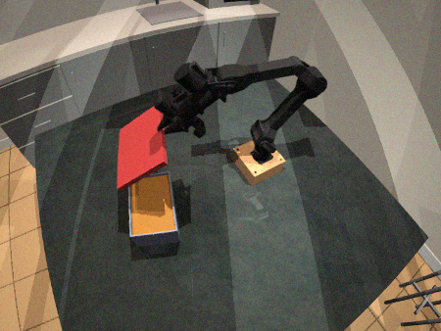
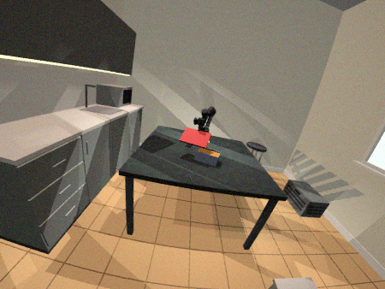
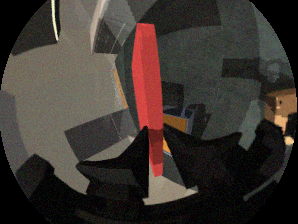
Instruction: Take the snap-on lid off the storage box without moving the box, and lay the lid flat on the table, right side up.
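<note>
The red lid [image 1: 142, 149] [image 2: 195, 137] [image 3: 146, 80] is held in the air, tilted, beyond the far end of the box in the top view. My gripper [image 1: 162, 128] [image 3: 154, 127] is shut on the lid's edge; in the wrist view the lid runs upward from between the two dark fingers. The storage box [image 1: 155, 241] [image 2: 206, 160] [image 3: 190, 120], dark blue with an orange inside, stands open and upright on the table. The lid is apart from the box in the exterior view; its near corner overlaps the box's far rim in the top view.
The dark table [image 1: 196, 289] [image 2: 171, 173] carries the box and the arm's wooden base block [image 1: 265, 171], to the right of the box. A kitchen counter [image 1: 113, 36] [image 2: 51, 132] runs beyond the table's far edge in the top view. A stool [image 2: 256, 147] stands beside the table.
</note>
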`<state>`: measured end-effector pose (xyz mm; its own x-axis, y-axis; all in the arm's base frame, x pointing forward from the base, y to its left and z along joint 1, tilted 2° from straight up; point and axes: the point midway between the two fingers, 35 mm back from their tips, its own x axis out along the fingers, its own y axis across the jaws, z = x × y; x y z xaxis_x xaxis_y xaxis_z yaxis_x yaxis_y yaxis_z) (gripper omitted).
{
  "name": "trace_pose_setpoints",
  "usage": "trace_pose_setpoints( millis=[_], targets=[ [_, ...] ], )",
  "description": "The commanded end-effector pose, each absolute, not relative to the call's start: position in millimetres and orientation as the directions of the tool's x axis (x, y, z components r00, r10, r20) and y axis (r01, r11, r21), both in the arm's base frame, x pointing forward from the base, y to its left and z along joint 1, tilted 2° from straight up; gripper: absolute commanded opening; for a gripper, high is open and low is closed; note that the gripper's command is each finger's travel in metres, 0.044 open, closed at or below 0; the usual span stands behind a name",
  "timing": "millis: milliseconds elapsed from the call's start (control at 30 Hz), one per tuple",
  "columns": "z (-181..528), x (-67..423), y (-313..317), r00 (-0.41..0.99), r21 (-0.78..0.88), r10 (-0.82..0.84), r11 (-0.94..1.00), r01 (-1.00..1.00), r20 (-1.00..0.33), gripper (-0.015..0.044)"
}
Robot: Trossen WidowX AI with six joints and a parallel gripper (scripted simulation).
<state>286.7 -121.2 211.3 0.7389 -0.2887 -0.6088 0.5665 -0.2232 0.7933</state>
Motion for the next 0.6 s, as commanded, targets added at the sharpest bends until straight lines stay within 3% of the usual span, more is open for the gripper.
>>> trace_pose_setpoints(
  millis=[0, 567],
  targets=[
    [212.6, 284.3, -127.0, 0.744, 0.797, -0.286, -0.215, 0.564, -0.604, 0.0],
    [212.5, 269.8, -157.8, 0.743, 0.797, -0.288, -0.213, 0.566, -0.604, 0.0]
  ],
)
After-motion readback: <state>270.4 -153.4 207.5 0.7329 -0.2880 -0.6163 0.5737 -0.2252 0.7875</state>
